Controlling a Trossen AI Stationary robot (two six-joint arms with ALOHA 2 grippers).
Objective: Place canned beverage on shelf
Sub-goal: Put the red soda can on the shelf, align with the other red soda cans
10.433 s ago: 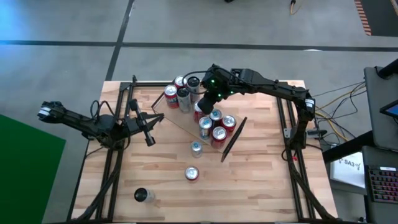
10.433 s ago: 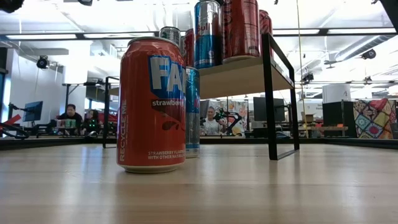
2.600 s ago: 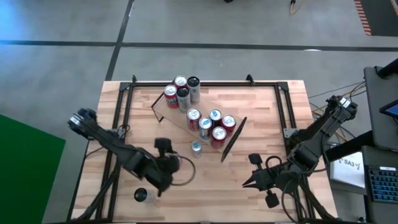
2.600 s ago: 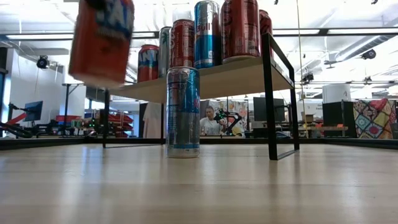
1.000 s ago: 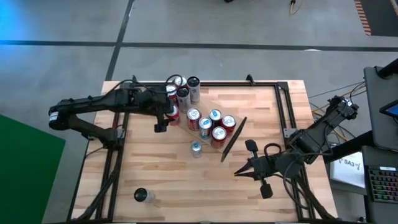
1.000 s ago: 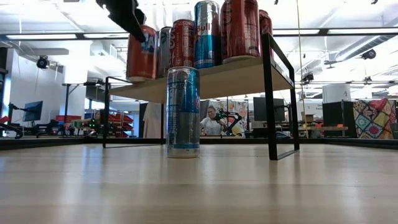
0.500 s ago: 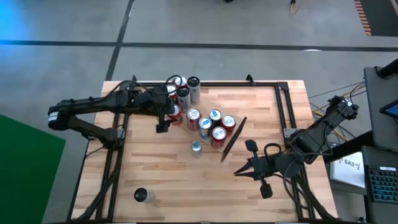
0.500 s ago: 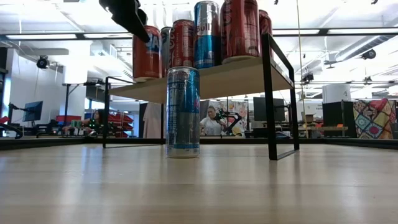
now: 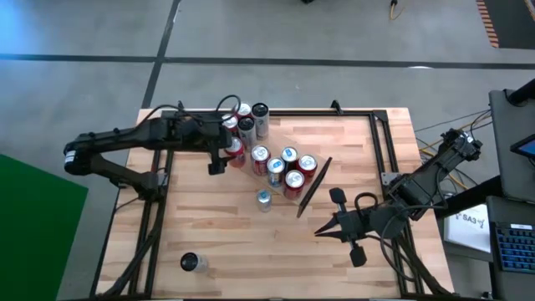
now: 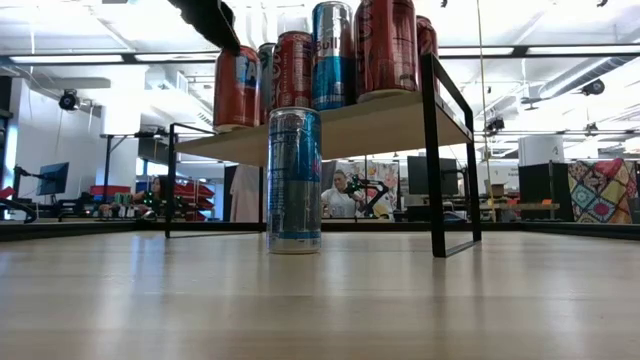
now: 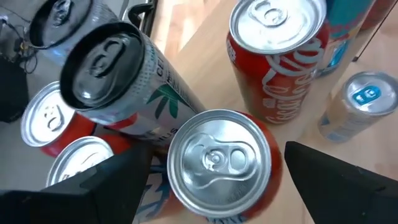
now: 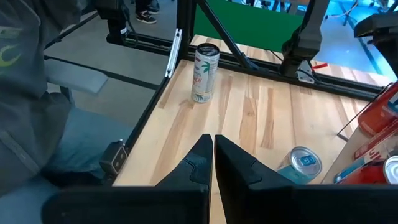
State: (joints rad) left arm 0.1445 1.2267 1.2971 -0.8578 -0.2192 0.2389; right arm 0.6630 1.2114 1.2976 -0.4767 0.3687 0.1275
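A red canned beverage (image 11: 217, 155) stands upright on the left end of the light-wood shelf (image 10: 380, 125), beside several other cans. My left gripper (image 9: 221, 156) hangs just above it, open. Its fingers (image 11: 118, 180) stand on either side of the can's top with a gap on each side. In the low view the gripper (image 10: 212, 22) ends at the can's (image 10: 237, 88) upper rim. My right gripper (image 12: 213, 149) is shut on nothing and hovers over the table's near right part (image 9: 320, 232).
A blue-and-silver can (image 9: 264, 199) stands on the table in front of the shelf. A white can (image 9: 192, 262) stands near the table's near left corner. Black frame rails run along the table's left and right sides.
The red can has shifted slightly toward the other cans on the shelf and now stands still. My left gripper's finger, which lay over the can's upper side, has drawn up to its rim.
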